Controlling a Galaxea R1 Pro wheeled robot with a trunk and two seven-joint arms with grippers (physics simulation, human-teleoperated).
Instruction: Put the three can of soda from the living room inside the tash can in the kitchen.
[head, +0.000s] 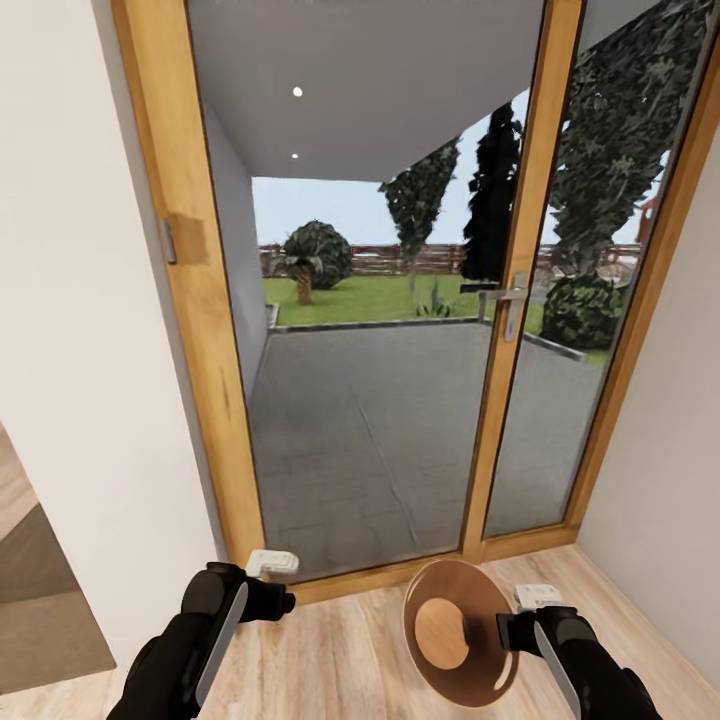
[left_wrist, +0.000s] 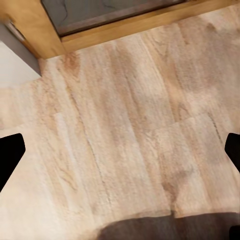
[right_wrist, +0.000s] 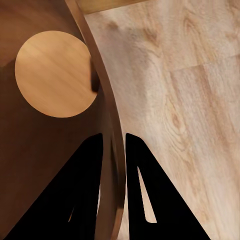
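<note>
A glazed door in a light wooden frame (head: 205, 330) is faced head-on, with a paved terrace and garden seen through the glass. White walls stand at either side, and a light wood floor (head: 340, 650) runs underneath.

The tash can (head: 462, 635) is carried at the robot's right, held off the floor and tipped so that its mouth is turned toward the head camera — dark brown walls and a paler round bottom are seen inside. No soda can is seen within it, as far as the interior shows.

The right end effector (right_wrist: 114, 150) is clamped on the bin's rim: in the right wrist view one finger sits inside the wall and one outside, with the rim between them. The left end effector (left_wrist: 120, 155) hangs over bare floor with its fingers (left_wrist: 10, 150) wide apart, nothing held.

Progress, judged — early. The bin is in hand, apparently in transit, near a doorway. All three cans are judged still to be collected, and the bin still to end up in the kitchen with them inside.
</note>
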